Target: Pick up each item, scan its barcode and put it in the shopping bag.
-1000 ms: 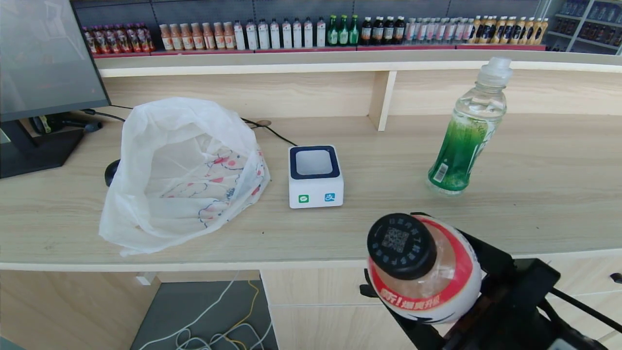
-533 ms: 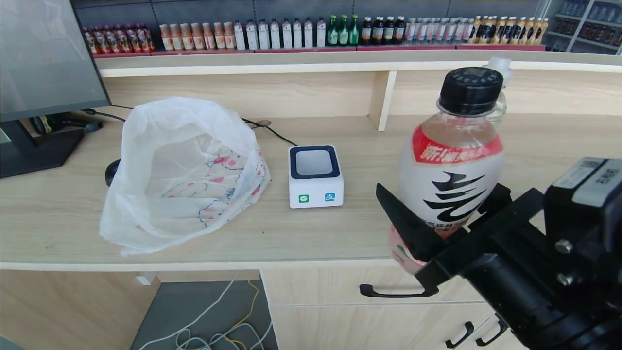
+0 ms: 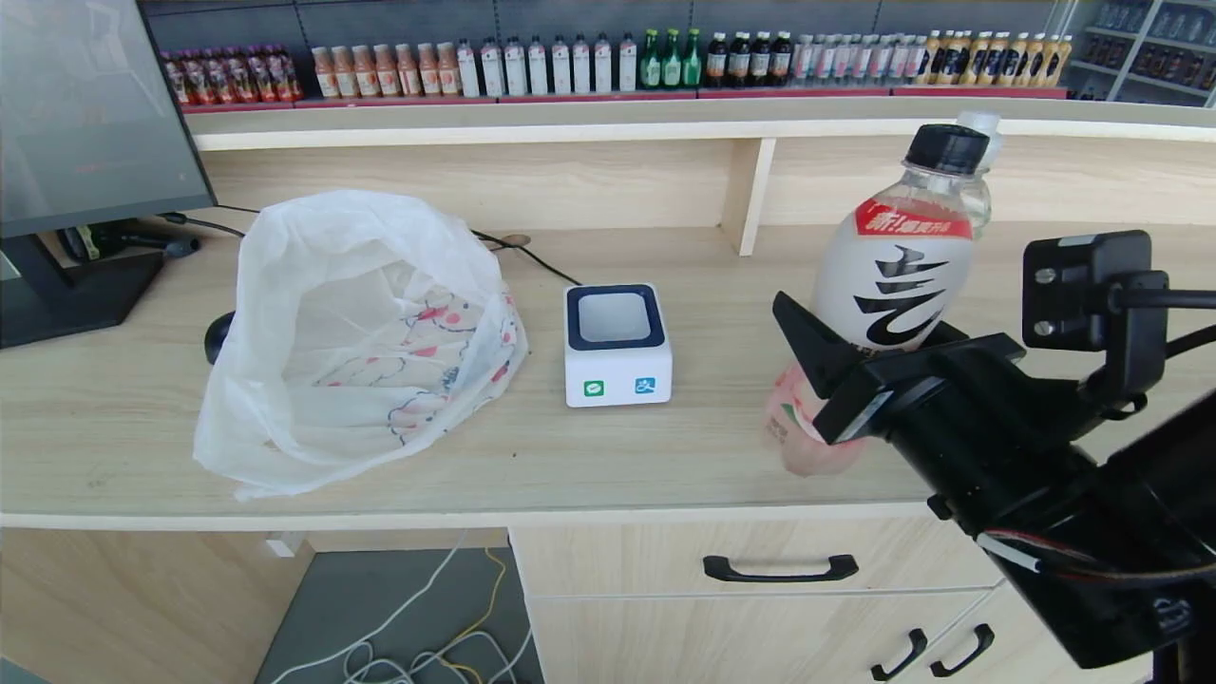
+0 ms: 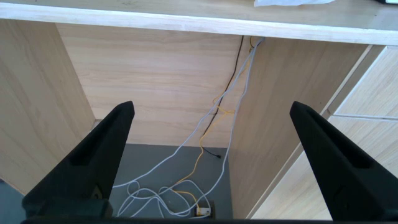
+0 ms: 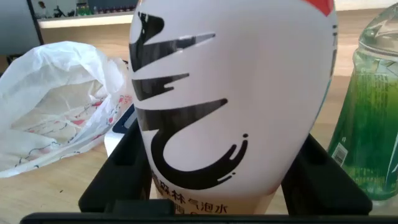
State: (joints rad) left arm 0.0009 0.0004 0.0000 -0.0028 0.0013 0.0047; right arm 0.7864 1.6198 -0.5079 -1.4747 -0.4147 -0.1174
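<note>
- The right fingers [image 3: 807, 351] are clamping the white bottle [image 3: 893, 275] around its middle and holding it upright, cap on top. Its base is hanging low over the counter [image 3: 665, 446] near the front edge, and I cannot tell whether it is touching.
- The grip is sitting about midway up a smooth, rounded wall, so tilting the bottle for a scan could be letting it swivel or slide out.
- The green bottle [image 5: 367, 112] is standing just beyond the fingers, close behind the held one. A backward swing or wide turn could be knocking it over.
- The scanner [image 3: 617, 342] is sitting to the fingers' left, apart from them. No barcode is showing on the held bottle, so the wrong face may be getting presented and the scan missed.
- The bag [image 3: 361, 332] is slumping farther left, past the scanner, with its mouth gaping. Its soft rim could be folding under a bottle released at the edge.
- A pink-and-blue print is showing inside the bag, and I cannot tell whether that is an item.
- Both bottles are staying capped; the held one is carrying pale liquid.
- The left fingers [image 4: 93, 162] are spreading wide, gripping nothing, below the counter above the cables [image 4: 186, 180].
</note>
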